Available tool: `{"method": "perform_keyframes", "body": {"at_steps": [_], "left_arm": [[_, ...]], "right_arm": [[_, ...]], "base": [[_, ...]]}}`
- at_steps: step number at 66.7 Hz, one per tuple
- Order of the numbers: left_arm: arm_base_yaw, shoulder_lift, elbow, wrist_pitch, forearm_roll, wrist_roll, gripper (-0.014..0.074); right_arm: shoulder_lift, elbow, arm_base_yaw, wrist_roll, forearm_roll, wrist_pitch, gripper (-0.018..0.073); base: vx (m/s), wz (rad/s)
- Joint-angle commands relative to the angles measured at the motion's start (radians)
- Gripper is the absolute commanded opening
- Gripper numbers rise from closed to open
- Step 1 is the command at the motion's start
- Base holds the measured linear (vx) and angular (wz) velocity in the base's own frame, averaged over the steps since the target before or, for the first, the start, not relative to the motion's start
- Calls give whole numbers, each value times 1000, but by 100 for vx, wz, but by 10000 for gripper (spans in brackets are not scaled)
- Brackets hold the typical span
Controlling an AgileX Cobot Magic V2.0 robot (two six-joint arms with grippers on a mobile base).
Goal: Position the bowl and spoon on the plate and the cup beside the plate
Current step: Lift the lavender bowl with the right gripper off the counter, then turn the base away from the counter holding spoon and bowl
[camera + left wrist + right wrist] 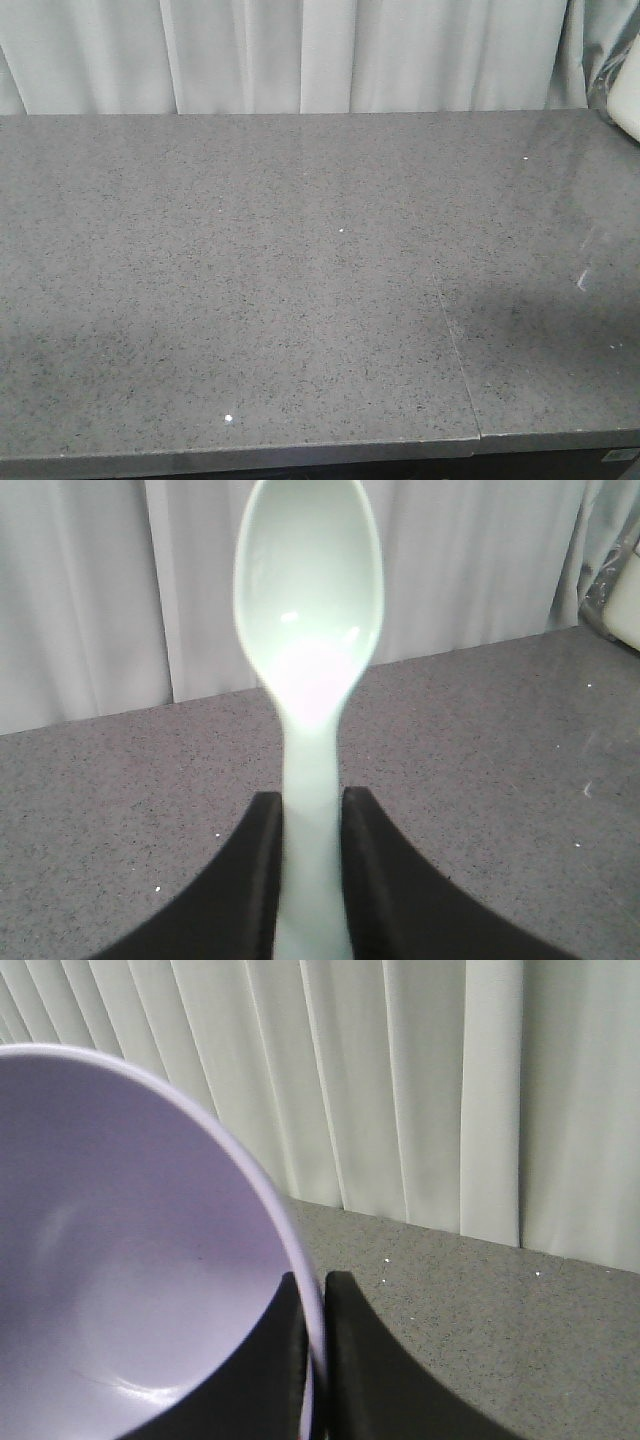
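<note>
In the left wrist view my left gripper (pixel 312 810) is shut on the handle of the pale mint-green spoon (pixel 308 610), whose oval head sticks up and away from the jaws, above the grey table. In the right wrist view my right gripper (pixel 314 1290) is shut on the rim of the lavender bowl (pixel 120 1260); one finger is inside the bowl, the other outside. The bowl fills the left half of that view and is held off the table. The plate and the cup are out of view. Neither gripper shows in the front view.
The speckled grey table (pixel 300 280) has a seam (pixel 455 350) running toward its front edge at the right. White curtains (pixel 300 55) hang behind its far edge. A pale object (pixel 625 100) sits at the far right corner.
</note>
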Motion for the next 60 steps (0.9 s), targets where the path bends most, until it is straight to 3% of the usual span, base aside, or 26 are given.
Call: {"method": "perform_keyframes", "body": {"at_steps": [1,60], "left_arm": [[-4,-8,-26,-61,-19,0,-7],[-4,-8,-26,-61,-19,0,-7]], "right_arm": [[-16,-27,-1,-7,61,5,-6],[-16,-27,-1,-7,61,5,-6]], "base": [[-1,-7],[-1,-23]]}}
